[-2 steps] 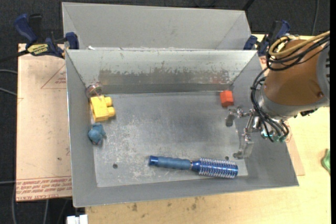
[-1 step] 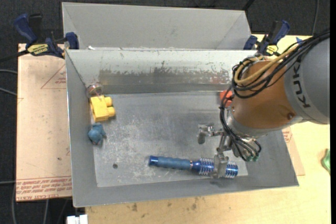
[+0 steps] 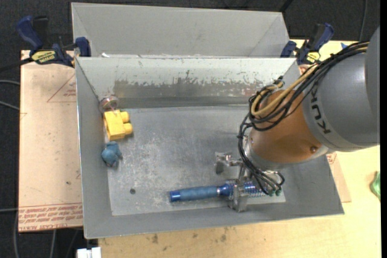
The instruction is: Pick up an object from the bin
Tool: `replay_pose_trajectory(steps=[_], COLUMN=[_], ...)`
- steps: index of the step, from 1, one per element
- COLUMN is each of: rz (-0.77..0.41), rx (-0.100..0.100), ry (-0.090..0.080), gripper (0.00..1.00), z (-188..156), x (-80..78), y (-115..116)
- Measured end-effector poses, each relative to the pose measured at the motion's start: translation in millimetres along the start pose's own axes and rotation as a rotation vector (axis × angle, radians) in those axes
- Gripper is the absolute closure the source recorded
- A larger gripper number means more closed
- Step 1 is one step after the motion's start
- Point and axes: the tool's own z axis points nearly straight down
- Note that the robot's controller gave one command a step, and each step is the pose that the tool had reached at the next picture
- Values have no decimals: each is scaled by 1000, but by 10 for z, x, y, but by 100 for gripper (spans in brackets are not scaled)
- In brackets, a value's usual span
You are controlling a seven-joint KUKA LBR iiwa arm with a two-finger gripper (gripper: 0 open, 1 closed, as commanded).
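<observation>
- The gripper [image 3: 237, 185] was seen low over the floor of the grey metal bin [image 3: 181, 39], in the front right part, under the arm that came in from the right.
- Whether the jaws were open, closed or gripping anything could not be told, since the wrist and its wiring covered them from above.
- A blue rod-shaped tool [image 3: 196, 194] was found lying flat along the front wall, roughly parallel to it. Its right end was right at the gripper's metal parts, and its left end pointed towards the bin's left wall.
- Whether that right end was touched or clamped could not be made out.
- A yellow block [image 3: 117, 124] was seen by the left wall, well apart from the gripper.
- A small blue lump [image 3: 110, 155] lay just in front of the yellow block, also by the left wall.
- A small clear, pinkish piece [image 3: 109, 103] was seen in the back left corner, just behind the yellow block.
- A dark speck [image 3: 132, 191] was noted on the floor between the blue lump and the tool's left end; what it was could not be told.
- Nothing was seen lying between the gripper and the blue tool. The floor around both was bare metal, scuffed along the back wall.
- The wrist was wrapped in an orange cover [image 3: 281, 139], with black and yellow cables [image 3: 269, 107] looped over it.
- The letters "KU" were read on the grey arm link [image 3: 344, 99], the rest of the word being cut off by the link's curve.
</observation>
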Motion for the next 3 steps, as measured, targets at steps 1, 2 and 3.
replay_pose_trajectory(steps=[1, 2, 3], rz=[-1, 33, 62], rx=[-2, -1, 0], ry=[19, 11, 7], gripper=[100, 100, 100], z=[5, -1213, -2044], x=[50, -32, -209], y=[4, 47, -6])
